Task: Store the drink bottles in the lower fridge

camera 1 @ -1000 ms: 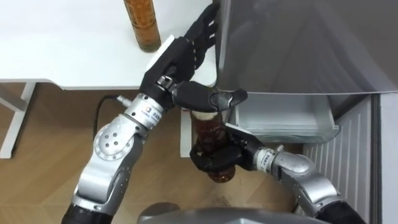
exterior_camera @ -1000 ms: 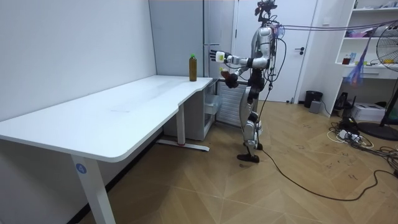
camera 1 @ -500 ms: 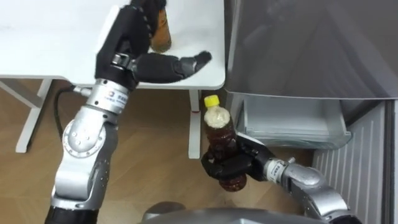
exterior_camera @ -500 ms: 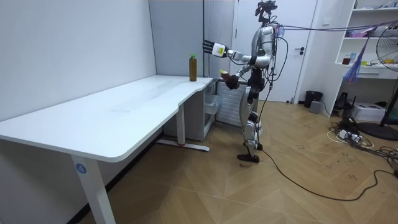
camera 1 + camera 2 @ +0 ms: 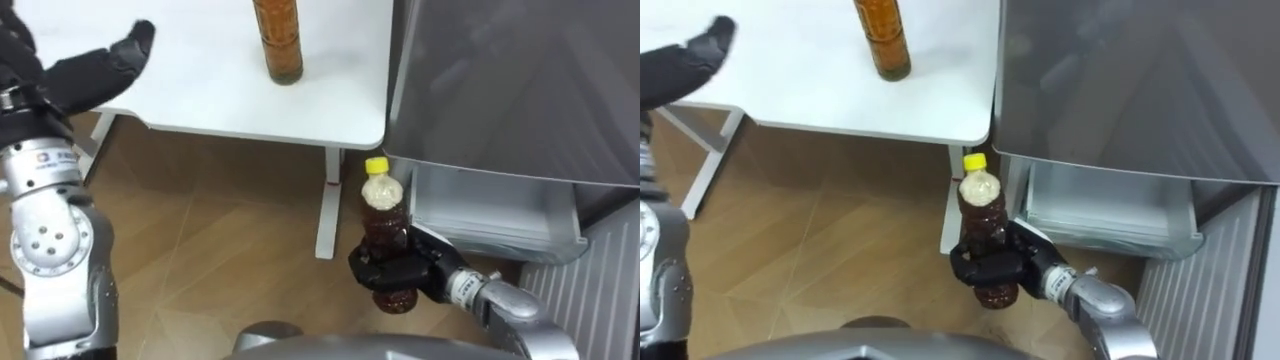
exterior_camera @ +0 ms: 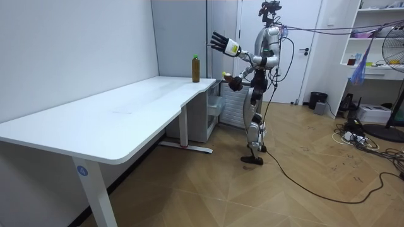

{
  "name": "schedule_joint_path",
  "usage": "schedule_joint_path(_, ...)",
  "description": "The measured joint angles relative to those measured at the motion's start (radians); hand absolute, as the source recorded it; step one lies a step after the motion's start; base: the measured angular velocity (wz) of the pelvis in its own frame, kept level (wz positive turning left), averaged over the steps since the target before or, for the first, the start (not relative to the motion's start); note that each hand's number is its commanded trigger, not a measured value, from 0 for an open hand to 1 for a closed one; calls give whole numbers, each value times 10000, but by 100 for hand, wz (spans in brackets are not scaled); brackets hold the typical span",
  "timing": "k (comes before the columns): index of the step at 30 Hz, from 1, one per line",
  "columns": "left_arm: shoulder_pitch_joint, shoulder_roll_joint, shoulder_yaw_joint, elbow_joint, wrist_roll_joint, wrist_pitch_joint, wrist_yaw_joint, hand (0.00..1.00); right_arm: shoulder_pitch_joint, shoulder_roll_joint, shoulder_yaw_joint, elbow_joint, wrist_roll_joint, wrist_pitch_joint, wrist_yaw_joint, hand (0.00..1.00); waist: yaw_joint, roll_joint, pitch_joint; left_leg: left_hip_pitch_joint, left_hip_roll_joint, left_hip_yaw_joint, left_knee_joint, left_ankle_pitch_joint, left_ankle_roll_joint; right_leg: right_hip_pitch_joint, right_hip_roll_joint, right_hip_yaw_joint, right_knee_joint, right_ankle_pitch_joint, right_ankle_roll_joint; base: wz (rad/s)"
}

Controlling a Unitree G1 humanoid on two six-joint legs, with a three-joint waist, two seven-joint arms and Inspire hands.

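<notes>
The right hand (image 5: 420,275), fingers curled round the upright bottle (image 5: 385,210), holds it at 9 o'clock of the open lower fridge (image 5: 490,205), while the left hand (image 5: 85,70), spread and empty, is far off at 10 o'clock.

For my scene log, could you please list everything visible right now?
Held bottle: one, brown drink, yellow cap, upright beside the fridge's open lower compartment.
Table bottle: one, amber, standing near the table's edge.
Table: one, white, left of the fridge.
Fridge: one, grey, lower compartment open.
Floor: wooden.
Door, shelf unit, fan: one each, behind the robot in the room view.
Right hand: dark, curled round the held bottle.
Left hand: dark, open, raised above the table's end.
</notes>
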Motion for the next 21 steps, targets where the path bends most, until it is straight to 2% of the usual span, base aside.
schedule_joint_path(4, 206, 9, -8, 1660, -77, -12, 723, 0, 36, 30, 225, 14, -101, 1, -359, 100, 259, -55, -9, 75, -2, 5, 1, 25, -2, 47, -4, -2, 0, 0, 0, -1)
schedule_joint_path(6, 316, 11, -11, 2574, -478, -19, 906, 0, 38, 39, 280, 15, -88, 2, -527, 100, 329, -74, -14, 90, 5, 32, -19, 25, -2, 9, -6, 36, -4, -1, 0, -8)
schedule_joint_path(8, 443, 11, -37, 3821, -1370, -11, 1172, 0, 48, 51, 297, 14, -57, 25, -661, 100, 379, -117, -23, 71, 7, 49, -57, 22, -2, -45, 4, 130, -28, -3, 0, -12)
schedule_joint_path(12, 468, 20, -146, 5749, -2352, -24, 1584, 0, 47, 57, 400, 30, -61, 74, -767, 100, 547, -181, -56, 44, 9, 55, -174, 23, -2, -129, 32, 253, -40, 1, -7, -14)
schedule_joint_path(14, 517, 50, -591, 7005, -3239, -18, 1734, 0, -156, 68, 607, 361, 5, 77, -854, 100, 559, -234, -88, 61, 6, 52, -168, 23, -2, -132, 31, 261, -24, 2, -7, 0)
schedule_joint_path(17, 836, 21, -1043, 7670, -4246, 201, 1719, 0, -220, 108, 795, 518, 136, 204, -969, 100, 550, -345, -89, 78, 12, 54, -178, 23, -2, -166, 33, 275, 1, 2, -7, -2)
schedule_joint_path(21, 817, 45, -1488, 8779, -5201, 260, 1410, 0, -424, 87, 858, 734, 404, 341, -1076, 100, 519, -303, -44, 42, 9, 91, -244, 21, 1, -183, 24, 287, 9, 2, -7, 0)
